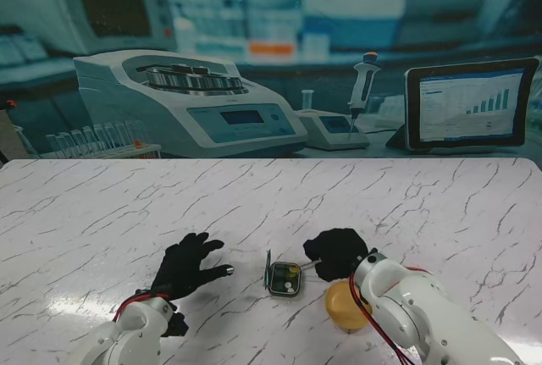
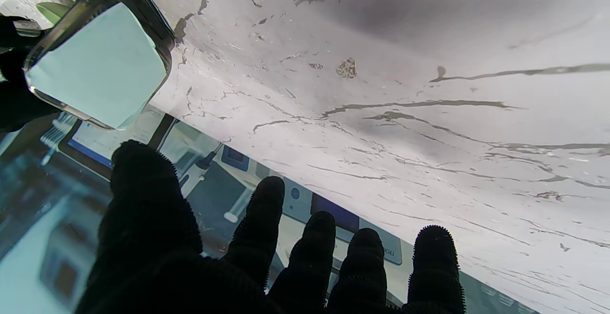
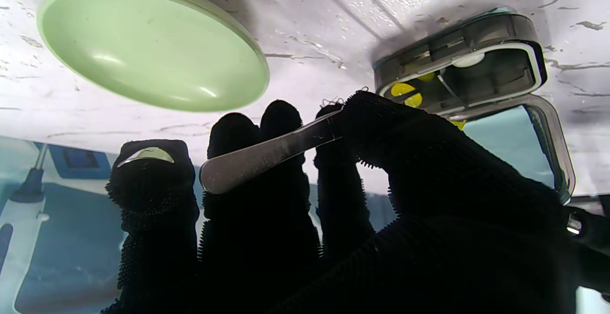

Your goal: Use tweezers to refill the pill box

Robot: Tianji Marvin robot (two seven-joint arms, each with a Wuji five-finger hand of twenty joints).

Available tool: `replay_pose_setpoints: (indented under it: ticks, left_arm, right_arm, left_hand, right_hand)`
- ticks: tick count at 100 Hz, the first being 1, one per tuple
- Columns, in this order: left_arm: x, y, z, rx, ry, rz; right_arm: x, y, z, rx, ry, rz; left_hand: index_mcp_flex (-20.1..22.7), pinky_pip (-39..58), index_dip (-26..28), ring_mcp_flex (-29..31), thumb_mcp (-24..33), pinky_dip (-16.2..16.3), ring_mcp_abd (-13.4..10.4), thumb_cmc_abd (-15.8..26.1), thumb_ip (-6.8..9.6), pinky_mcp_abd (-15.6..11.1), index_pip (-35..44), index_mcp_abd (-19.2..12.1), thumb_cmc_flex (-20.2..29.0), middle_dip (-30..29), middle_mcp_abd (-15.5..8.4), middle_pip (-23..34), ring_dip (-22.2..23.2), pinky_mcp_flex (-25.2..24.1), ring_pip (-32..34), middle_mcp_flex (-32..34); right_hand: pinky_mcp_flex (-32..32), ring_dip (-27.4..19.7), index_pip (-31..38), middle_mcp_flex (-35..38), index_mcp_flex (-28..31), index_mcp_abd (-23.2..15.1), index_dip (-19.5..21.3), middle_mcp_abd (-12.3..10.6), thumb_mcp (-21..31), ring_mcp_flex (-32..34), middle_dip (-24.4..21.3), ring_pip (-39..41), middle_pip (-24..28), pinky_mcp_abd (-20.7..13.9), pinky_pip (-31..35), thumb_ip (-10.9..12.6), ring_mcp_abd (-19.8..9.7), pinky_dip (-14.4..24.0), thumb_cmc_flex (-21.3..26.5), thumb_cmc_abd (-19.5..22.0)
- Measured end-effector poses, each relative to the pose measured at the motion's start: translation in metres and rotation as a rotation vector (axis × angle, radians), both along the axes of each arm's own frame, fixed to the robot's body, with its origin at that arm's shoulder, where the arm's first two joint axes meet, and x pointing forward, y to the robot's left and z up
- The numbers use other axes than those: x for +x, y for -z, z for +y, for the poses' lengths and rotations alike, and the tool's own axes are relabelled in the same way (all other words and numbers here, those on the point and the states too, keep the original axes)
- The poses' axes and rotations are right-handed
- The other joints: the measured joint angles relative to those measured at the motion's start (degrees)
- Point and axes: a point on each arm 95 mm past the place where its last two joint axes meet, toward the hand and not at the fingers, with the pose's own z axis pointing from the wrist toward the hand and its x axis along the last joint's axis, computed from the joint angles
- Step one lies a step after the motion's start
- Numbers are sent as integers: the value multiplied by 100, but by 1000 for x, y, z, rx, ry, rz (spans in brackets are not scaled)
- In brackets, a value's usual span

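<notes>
The right hand pinches the tweezers just beside the open pill box, so I'd keep the tips steady over 1 compartment, while the left hand hovers spread and empty above the marble table before a lab backdrop.

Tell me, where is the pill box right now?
In the stand view, the pill box sits open on the table near its middle, between the left hand and the right hand, which holds the tweezers.
</notes>
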Motion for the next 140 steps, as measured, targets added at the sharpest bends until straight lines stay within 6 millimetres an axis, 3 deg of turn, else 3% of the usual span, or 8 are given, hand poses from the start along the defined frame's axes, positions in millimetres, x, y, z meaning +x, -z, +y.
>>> replay_pose_setpoints:
  ticks: [6, 8, 39, 42, 98, 122, 140]
  left_arm:
    - [0, 0, 0, -1, -1, 1]
    - [0, 0, 0, -1, -1, 1]
    - [-1, 1, 1, -4, -3, 6]
    - [-1, 1, 1, -5, -3, 6]
    - [-1, 0, 2, -6, -4, 8]
    - [0, -1, 3, 2, -4, 1]
    - [0, -3, 2, 15, 3, -8]
  right_arm:
    - [0, 0, 0, 3, -2, 2]
    - [0, 0, 0, 3, -3, 3]
    - [0, 0, 1, 7, -7, 12]
    - [0, 0, 1, 7, -7, 11]
    - [1, -8, 2, 10, -9, -7]
    - [-5, -25, -14, 27, 21, -50]
    - [-17, -41, -39, 41, 55, -90]
  left_hand:
    - [0, 0, 0, 0, 0, 0, 0, 0, 0, 0, 0, 0, 0, 0, 0, 0, 0, 0, 0, 0]
    - [0, 0, 0, 0, 0, 0, 0, 0, 0, 0, 0, 0, 0, 0, 0, 0, 0, 0, 0, 0]
    - [0, 0, 0, 0, 0, 0, 0, 0, 0, 0, 0, -1, 0, 0, 0, 0, 0, 0, 0, 0]
    - [0, 0, 0, 0, 0, 0, 0, 0, 0, 0, 0, -1, 0, 0, 0, 0, 0, 0, 0, 0]
    - [0, 0, 0, 0, 0, 0, 0, 0, 0, 0, 0, -4, 0, 0, 0, 0, 0, 0, 0, 0]
    - [0, 0, 0, 0, 0, 0, 0, 0, 0, 0, 0, -5, 0, 0, 0, 0, 0, 0, 0, 0]
    - [0, 0, 0, 0, 0, 0, 0, 0, 0, 0, 0, -6, 0, 0, 0, 0, 0, 0, 0, 0]
  right_hand:
    - [-24, 0, 0, -2, -6, -26, -45, 4, -30, -13, -38, -7, -39, 0, -38, 0, 3, 0, 8, 0]
    - [-29, 0, -5, -3, -9, -27, -55, 5, -64, -16, -52, -11, -43, 0, -39, -109, 4, 0, 64, 0]
    - [-106, 0, -6, -9, -15, -38, -192, 37, -177, -67, -56, -80, -125, 0, -43, -117, 38, 0, 141, 0]
    - [-108, 0, -6, -9, -18, -42, -200, 38, -178, -67, -56, -80, -126, 0, -43, -232, 39, 0, 172, 0]
    - [-143, 0, -6, -10, -70, -42, -203, 63, -203, -76, -38, -141, -188, 0, -52, -233, 67, -1, 206, 0]
    - [41, 0, -6, -10, -67, -42, -187, 63, -124, -76, 9, -141, -114, 0, -52, -233, 67, -1, 202, 0]
    - [59, 0, -6, -3, -67, -42, -125, 63, -77, -8, 18, -141, -99, 0, -51, -233, 67, -2, 184, 0]
